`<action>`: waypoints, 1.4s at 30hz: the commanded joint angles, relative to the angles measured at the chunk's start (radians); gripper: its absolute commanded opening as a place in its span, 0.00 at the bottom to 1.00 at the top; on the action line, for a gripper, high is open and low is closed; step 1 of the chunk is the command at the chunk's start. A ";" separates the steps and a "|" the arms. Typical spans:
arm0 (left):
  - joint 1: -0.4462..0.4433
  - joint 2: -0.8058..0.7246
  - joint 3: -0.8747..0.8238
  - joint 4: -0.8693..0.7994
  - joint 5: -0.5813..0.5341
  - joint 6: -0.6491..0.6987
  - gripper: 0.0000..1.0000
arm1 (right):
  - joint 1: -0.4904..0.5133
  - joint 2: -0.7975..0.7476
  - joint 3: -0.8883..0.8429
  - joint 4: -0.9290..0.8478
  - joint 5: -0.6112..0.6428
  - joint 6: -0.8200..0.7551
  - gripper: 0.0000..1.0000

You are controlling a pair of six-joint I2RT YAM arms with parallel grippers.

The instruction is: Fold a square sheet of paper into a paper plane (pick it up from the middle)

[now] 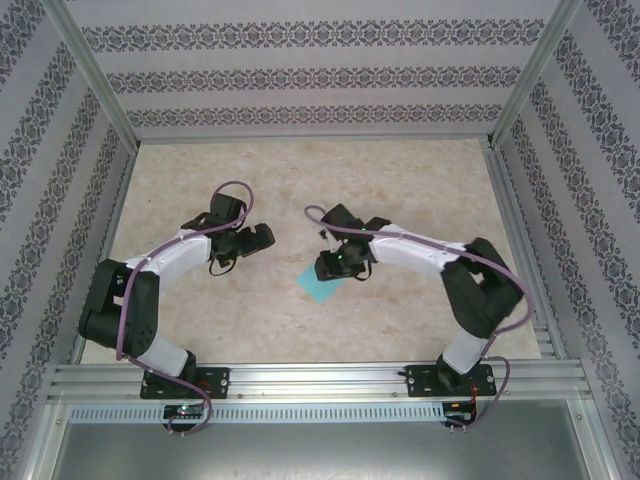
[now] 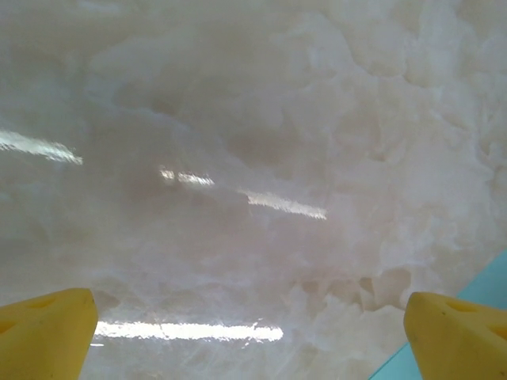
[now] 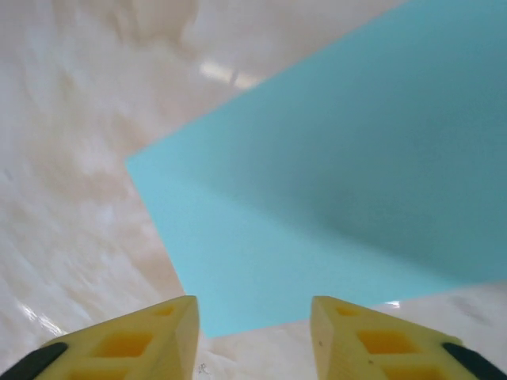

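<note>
Beige marbled table point(image 1: 300, 170), patterned walls point(image 1: 300, 80). Left arm bent inward, left gripper point(image 2: 249, 309) spread wide over bare surface, empty. Square sheet of paper point(image 3: 333, 182) near table centre. Right arm folded inward, right gripper point(image 3: 253, 313) half-parted over sheet's edge, empty.

Table point(image 1: 420, 190): pale beige, marbled, glossy. Streaks of overhead light point(image 2: 285, 206) glint off it in the left wrist view. Walls point(image 1: 300, 80) at 9, 12 and 3 o'clock: white panels with bands of grey floral pattern. Silver metal posts point(image 1: 90, 75) rise from the corners at 11 and 1 o'clock. Slotted aluminium rail point(image 1: 320, 378) spans the 6 o'clock edge, with a grey metal sheet point(image 1: 320, 450) beyond it.
</note>
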 commanded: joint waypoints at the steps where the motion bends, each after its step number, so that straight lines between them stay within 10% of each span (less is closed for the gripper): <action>1: 0.010 -0.003 -0.009 0.069 0.082 0.018 1.00 | -0.067 -0.062 -0.038 0.071 0.109 0.144 0.45; 19: 0.010 0.036 0.019 0.095 0.251 0.069 1.00 | -0.153 0.174 0.054 0.081 0.236 0.361 0.49; 35: -0.034 0.057 -0.035 0.152 0.391 0.015 0.97 | -0.152 0.392 0.293 0.113 -0.045 0.048 0.46; 42: -0.062 0.015 -0.076 0.114 0.337 -0.022 0.96 | -0.098 0.270 0.327 -0.010 0.138 0.039 0.54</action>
